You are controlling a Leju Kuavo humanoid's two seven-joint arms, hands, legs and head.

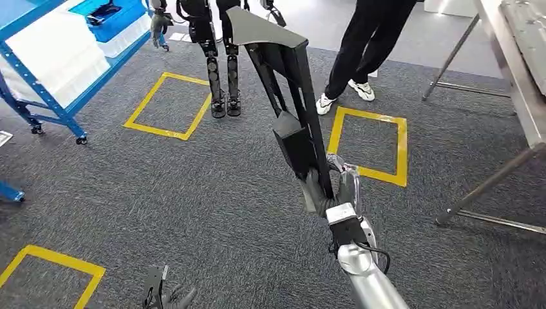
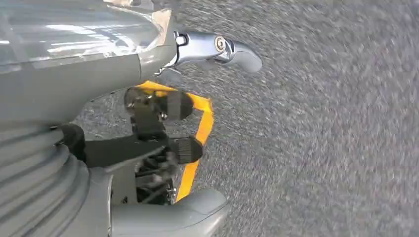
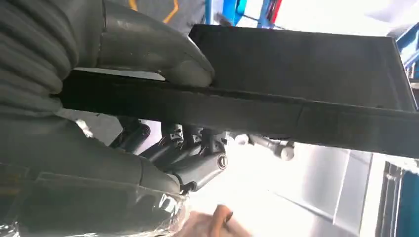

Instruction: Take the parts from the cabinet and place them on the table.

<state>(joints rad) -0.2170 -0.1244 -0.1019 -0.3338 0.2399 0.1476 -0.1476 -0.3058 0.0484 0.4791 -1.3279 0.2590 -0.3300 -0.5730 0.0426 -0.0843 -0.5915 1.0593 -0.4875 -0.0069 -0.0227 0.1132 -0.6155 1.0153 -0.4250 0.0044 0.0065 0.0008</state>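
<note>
one black part (image 1: pixel 288 96) gripped in right robot hand (image 1: pixel 329 190), left robot hand (image 2: pixel 163 128) empty, fingers apart

The silver right arm reached forward and up, and its right hand (image 1: pixel 329 190) gripped the long black metal frame part (image 1: pixel 283 90) near its lower end, thumb on one face, fingers (image 3: pixel 190 148) curled beneath. The left hand (image 1: pixel 169 296) hung low, holding nothing, fingers (image 2: pixel 168 106) apart.

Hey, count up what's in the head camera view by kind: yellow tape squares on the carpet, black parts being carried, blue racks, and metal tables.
Yellow tape squares: 3
Black part, held by the right hand: 1
Blue rack: 1
Metal table: 1
Total: 6
</note>
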